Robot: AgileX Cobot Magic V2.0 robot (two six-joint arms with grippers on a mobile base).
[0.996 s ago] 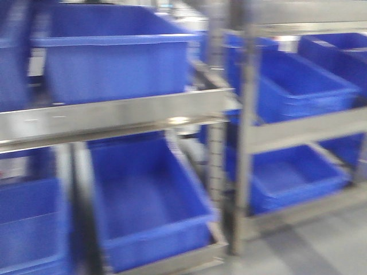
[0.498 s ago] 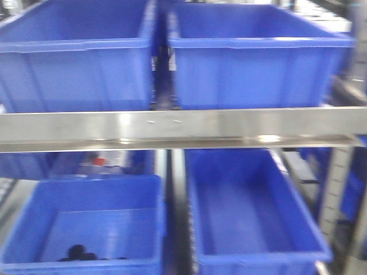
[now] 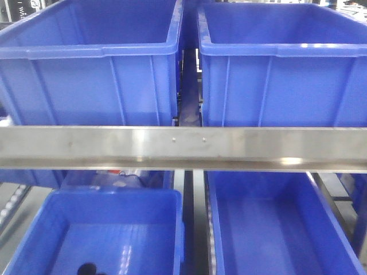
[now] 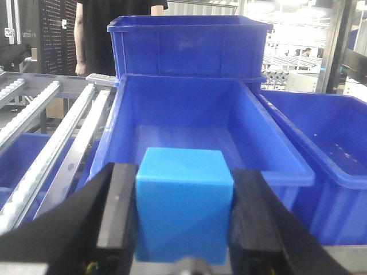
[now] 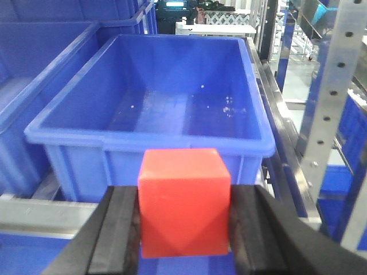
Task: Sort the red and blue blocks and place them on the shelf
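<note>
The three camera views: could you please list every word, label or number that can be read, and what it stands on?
None can be read.
Front view: white lettering on a dark panel at the top left corner, cropped and too blurred.
Right wrist view: a lit screen far behind, too small.
The blue block, red block and blue bins show no marking.

The steel shelf [image 3: 183, 148] carried large blue plastic bins on two tiers. On the upper tier, the upper left bin [image 3: 92, 74] and upper right bin [image 3: 281, 80] sat side by side just behind its front edge, a narrow gap between them. Below stood the lower left bin [image 3: 97, 229] and lower right bin [image 3: 269, 229]. White roller tracks [image 4: 26, 172] ran near to far at the left.
</note>
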